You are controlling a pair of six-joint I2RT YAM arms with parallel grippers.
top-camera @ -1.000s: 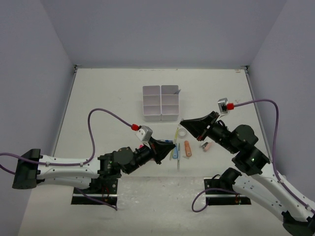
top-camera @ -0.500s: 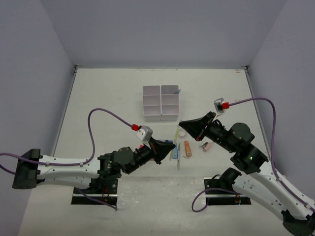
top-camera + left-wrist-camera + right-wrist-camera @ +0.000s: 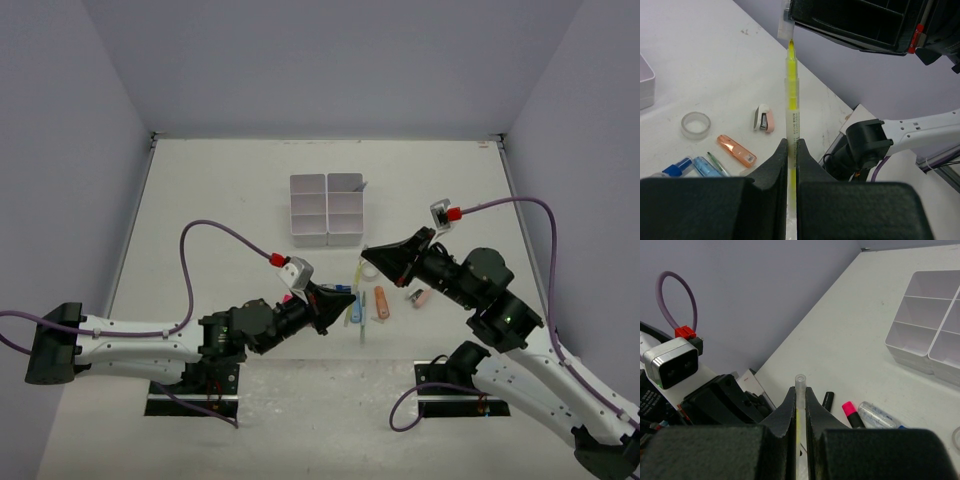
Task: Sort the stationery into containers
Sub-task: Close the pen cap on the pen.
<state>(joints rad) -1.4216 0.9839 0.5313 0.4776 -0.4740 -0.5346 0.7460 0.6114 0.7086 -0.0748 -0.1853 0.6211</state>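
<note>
Left gripper (image 3: 791, 144) is shut on a thin yellow see-through pen (image 3: 791, 100), which is held by its body above the table. Right gripper (image 3: 800, 392) is shut on a small clear plastic cap (image 3: 800, 381) at the pen's far end. The pen is stretched between the two grippers, above the near part of the white table (image 3: 220, 200). It is kept well apart from the white plastic tray with six square boxes (image 3: 308, 178).

Since the earlier picture, the right gripper has been moved a little to the left, and its wrist camera has been carried along with it. The left gripper has been kept in almost the same place. Nothing lying on the table has been moved.

From the left wrist, the pen's yellow tip is seen right at the mouth of the cap. Whether it is still inside cannot be told. Below it, a clear tape ring (image 3: 696, 125), a small pink and white thing (image 3: 763, 118), a short orange highlighter (image 3: 736, 150) and two blue-capped pens (image 3: 690, 167) are seen lying near each other.

From the right wrist, a black highlighter with a pink end (image 3: 852, 415) and a thin black pen (image 3: 826, 400) are shown beside the fingers, with the tray at the upper right. From above, the held pen is seen only as a thin pale line.
</note>
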